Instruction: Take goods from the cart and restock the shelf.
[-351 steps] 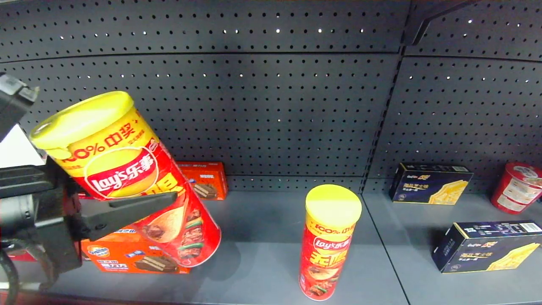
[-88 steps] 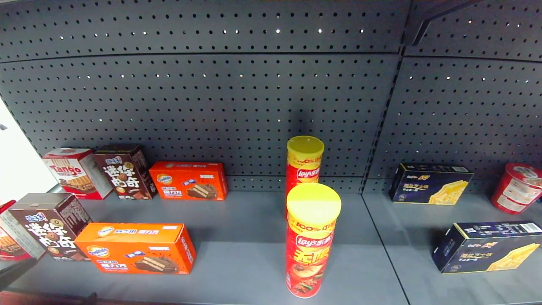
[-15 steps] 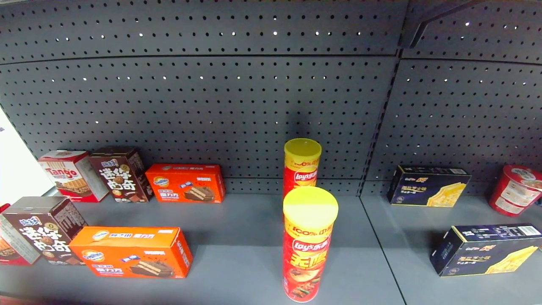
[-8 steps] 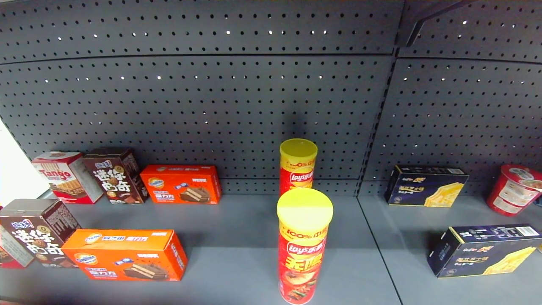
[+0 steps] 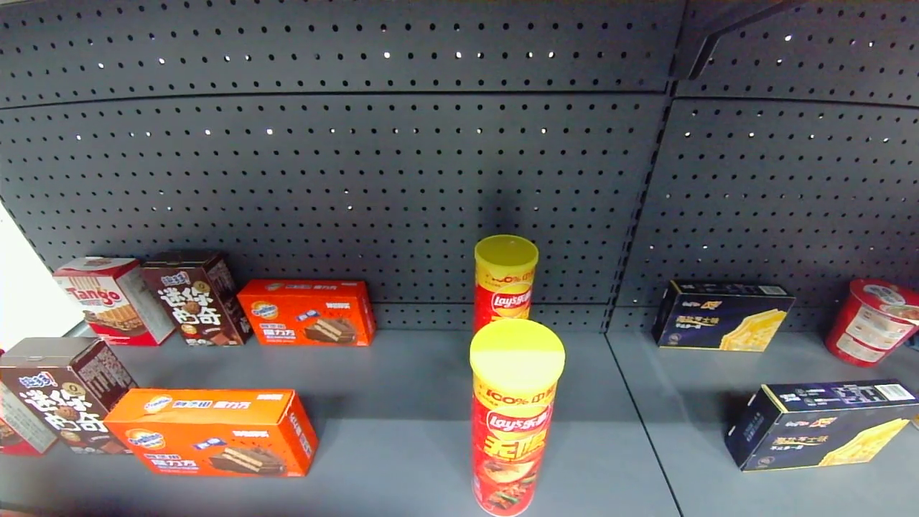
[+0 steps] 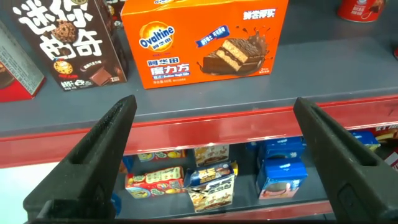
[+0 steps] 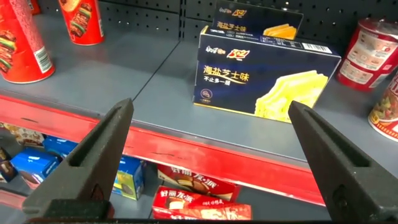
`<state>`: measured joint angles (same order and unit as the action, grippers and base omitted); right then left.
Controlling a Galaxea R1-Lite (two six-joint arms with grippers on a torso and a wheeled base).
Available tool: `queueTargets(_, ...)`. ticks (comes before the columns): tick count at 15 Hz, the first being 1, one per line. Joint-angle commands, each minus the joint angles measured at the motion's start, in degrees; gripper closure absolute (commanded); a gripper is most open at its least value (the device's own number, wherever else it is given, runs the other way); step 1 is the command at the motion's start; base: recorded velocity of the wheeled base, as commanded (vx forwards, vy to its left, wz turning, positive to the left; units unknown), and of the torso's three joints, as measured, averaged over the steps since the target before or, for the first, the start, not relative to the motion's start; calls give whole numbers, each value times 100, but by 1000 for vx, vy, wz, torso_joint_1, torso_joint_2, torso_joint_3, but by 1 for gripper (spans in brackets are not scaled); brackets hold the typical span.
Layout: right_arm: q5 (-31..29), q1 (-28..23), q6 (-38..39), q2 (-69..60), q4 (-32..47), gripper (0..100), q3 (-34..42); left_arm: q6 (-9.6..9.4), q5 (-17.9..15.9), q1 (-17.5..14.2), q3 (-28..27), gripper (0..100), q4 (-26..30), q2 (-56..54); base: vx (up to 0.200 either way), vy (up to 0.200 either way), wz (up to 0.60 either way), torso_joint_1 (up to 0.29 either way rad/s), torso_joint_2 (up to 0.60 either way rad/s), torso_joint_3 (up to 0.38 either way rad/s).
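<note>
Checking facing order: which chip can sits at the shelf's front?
The near can, by the shelf's front edge; the other can stands directly behind it by the pegboard.

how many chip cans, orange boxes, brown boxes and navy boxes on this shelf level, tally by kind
chip cans: 2
orange boxes: 2
brown boxes: 2
navy boxes: 2
total: 8
</note>
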<state>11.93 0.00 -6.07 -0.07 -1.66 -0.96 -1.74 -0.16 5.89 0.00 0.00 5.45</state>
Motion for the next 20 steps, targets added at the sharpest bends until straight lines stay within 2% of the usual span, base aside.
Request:
queueTargets(1, 2, 0, -17, 7, -1, 0, 0, -10, -11, 0, 0, 0, 0, 9, 0, 0, 0, 0, 0, 0)
queueTargets(6, 11, 0, 9, 7, 8, 0, 0, -10, -11, 9, 0, 0, 0, 9, 0, 0, 0, 0, 0, 0)
queueTargets(12, 301, 0, 9, 7, 113, 0, -36, -1, -11, 9, 0, 0, 0, 9, 0, 0, 0, 0, 0, 0)
queueTargets(20, 309, 0, 9, 7, 122, 0, -36, -10, -11, 18, 0, 0, 0, 9, 0, 0, 0, 0, 0, 0)
